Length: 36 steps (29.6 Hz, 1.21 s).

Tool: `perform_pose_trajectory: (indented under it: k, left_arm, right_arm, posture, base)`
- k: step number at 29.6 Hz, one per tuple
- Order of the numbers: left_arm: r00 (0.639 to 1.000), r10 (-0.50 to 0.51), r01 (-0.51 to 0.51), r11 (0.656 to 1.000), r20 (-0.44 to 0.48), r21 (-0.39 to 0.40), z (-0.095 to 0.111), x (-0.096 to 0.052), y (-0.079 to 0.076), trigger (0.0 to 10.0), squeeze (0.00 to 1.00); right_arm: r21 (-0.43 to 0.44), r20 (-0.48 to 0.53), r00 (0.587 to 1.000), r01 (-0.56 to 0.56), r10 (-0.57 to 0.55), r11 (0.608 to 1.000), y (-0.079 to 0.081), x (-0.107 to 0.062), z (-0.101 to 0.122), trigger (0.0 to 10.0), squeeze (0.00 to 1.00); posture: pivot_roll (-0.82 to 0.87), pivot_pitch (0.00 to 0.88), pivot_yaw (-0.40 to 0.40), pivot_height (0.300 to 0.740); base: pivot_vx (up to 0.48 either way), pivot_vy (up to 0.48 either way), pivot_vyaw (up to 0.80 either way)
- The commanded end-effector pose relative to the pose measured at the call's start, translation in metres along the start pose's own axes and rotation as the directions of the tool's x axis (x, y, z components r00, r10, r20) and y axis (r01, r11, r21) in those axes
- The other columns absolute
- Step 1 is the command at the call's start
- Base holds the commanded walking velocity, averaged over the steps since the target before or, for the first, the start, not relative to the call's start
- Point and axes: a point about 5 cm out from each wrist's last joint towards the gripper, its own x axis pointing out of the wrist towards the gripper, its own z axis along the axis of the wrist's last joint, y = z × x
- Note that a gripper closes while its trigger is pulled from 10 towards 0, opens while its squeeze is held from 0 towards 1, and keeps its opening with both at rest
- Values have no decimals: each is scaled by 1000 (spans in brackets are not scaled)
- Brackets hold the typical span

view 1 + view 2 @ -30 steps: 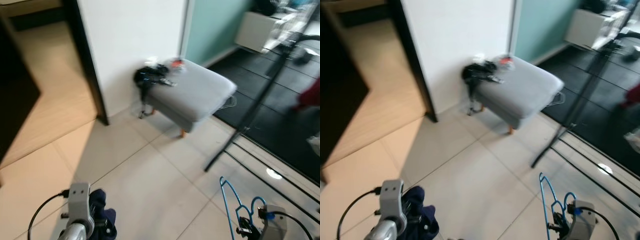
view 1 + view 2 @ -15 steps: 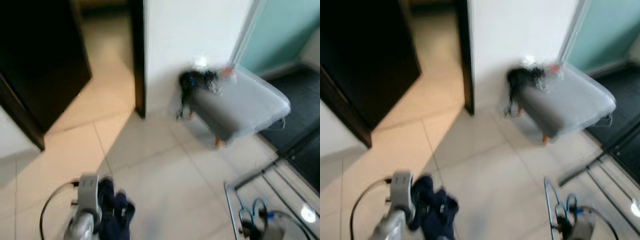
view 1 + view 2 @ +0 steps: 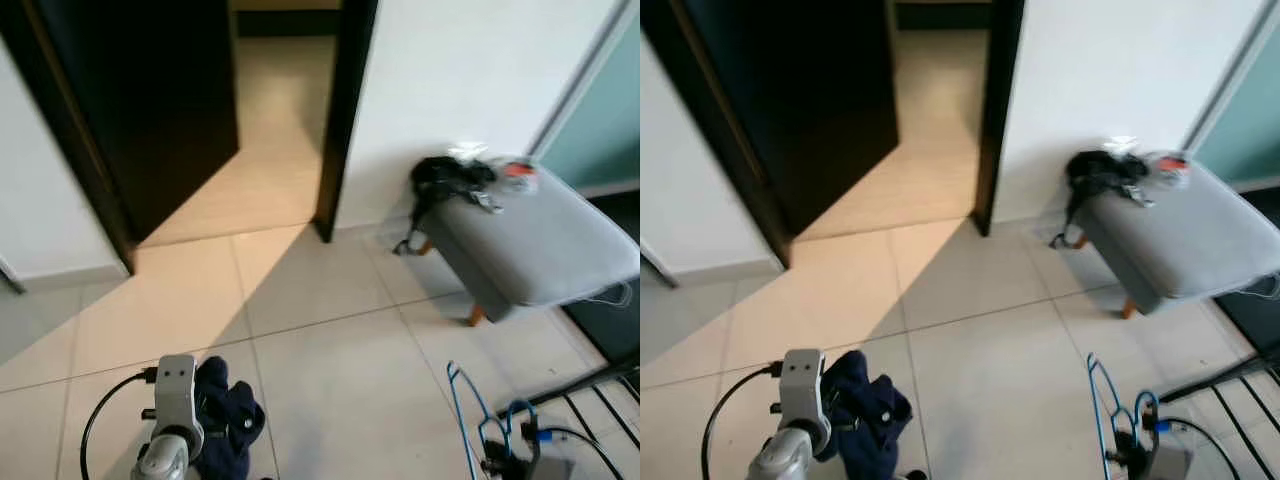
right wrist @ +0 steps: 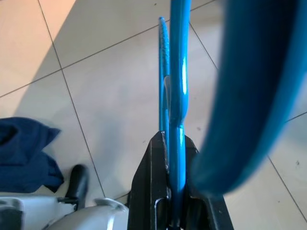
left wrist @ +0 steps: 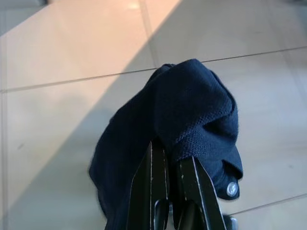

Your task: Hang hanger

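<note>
Beside the grey footstool, on its near side, the right end effector is seen low over the tiled floor, its black fingers clamped on a blue wire hanger; the hanger's loop stands upright above the wrist. Further from the footstool, across the same floor, the left end effector is closed on a bundled dark blue garment.

Change noted: against the pictures of a moment ago the whole scene has swung. The footstool has slid toward the right edge of the head views, the black drying-rack legs in front of it are now reduced to a corner, and a dark open doorway with a black door frame has moved toward the middle, on the footstool's far left. This is judged a turn of the robot, not a shift of the things; both grasps are unchanged.

Meaning for the task: the hanger is carried, not yet hung. The drying rack's black bars are visible in the lower right corner of the head views, but the hanging place cannot be told.

Small clutter lies on the footstool's far end.
</note>
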Motion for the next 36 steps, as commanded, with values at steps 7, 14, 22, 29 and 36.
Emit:
perform_pose_trajectory:
  k: [7,14,22,29,36]
  left_arm:
    - [1000,-14,15,1000,-13,7,-9,-3,4,10000,0]
    - [999,-32,32,999,14,19,-5,-7,8,10000,0]
    - [999,-45,44,999,29,25,-2,-8,11,10000,0]
    - [999,-45,44,999,26,27,0,-9,20,10000,0]
    - [998,-50,49,998,27,25,1,-10,20,10000,0]
  right_arm:
    - [8,8,1000,20,-20,1000,-2,-6,-9,10000,0]
    - [0,15,1000,3,-3,1000,3,-10,-18,10000,0]
    - [-8,27,1000,5,-5,1000,6,-10,-19,10000,0]
    - [-17,50,999,5,-4,1000,14,-8,-21,10000,0]
    - [-23,60,998,8,-7,1000,14,-9,-20,10000,0]
  posture:
    - [31,163,-81,740]
    - [41,156,-54,740]
    - [48,136,-27,740]
    - [31,139,13,740]
    - [35,156,16,740]
  base:
    - [0,0,709]
    - [0,0,707]
    - [0,0,709]
    - [0,0,711]
    - [0,0,709]
